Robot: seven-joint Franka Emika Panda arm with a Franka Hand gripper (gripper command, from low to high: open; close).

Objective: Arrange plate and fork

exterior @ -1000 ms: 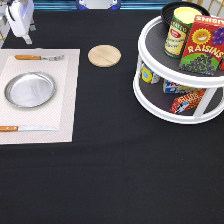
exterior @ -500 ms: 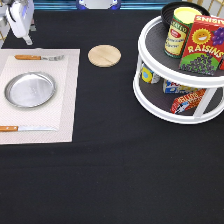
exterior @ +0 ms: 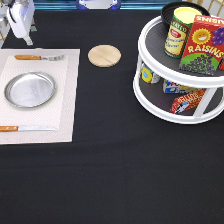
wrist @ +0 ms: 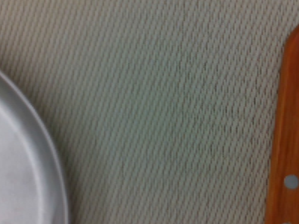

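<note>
The gripper (exterior: 26, 36) hangs at the far left, above the fork (exterior: 39, 57); it is open. The plate (exterior: 30, 89) lies on the placemat (exterior: 67, 100), fork just beyond it.

Smooth silvery metal plate (exterior: 30, 89) on a ribbed woven mat (exterior: 67, 100) (fork (exterior: 39, 57) handle: wood).

Placemat (exterior: 70, 100) at the exterior view's left: plate (exterior: 30, 90) at centre, fork (exterior: 39, 57) above it, knife (exterior: 25, 129) below it. Wooden disc (exterior: 104, 55) just right of the placemat's top corner. Two-tier turntable (exterior: 150, 97) at right: can (exterior: 178, 31) and raisin box (exterior: 202, 45) on top, packets below.
</note>
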